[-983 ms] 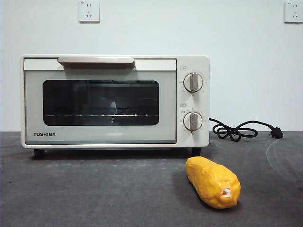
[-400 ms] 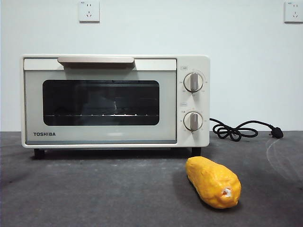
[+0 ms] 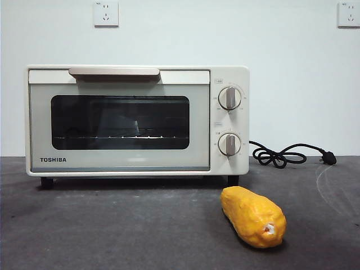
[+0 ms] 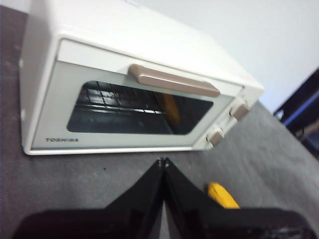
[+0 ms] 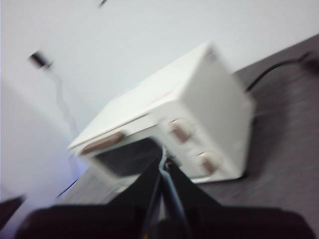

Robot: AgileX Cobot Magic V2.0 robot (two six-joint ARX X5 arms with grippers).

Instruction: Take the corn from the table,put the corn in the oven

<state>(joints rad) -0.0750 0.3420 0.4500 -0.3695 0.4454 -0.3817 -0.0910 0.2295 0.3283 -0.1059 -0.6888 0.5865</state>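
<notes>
On the grey desk nothing has moved: the corn lies ahead of my left gripper, before the closed oven. Both grippers, right too, are pinched together, empty.

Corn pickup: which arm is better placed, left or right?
Probably right. The left arm's shut pincer faces the oven with the corn ahead to its right. The right wrist view, blurred, shows the oven, its cord and a sliver of the corn at the bottom edge.

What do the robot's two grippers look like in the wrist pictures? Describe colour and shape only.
Left gripper: two black, smooth jaws, wide at the base and tapering to thin tips, on a black body. Right gripper: the same black tapered shape, blurred. No markings or cables on them can be made out.
</notes>
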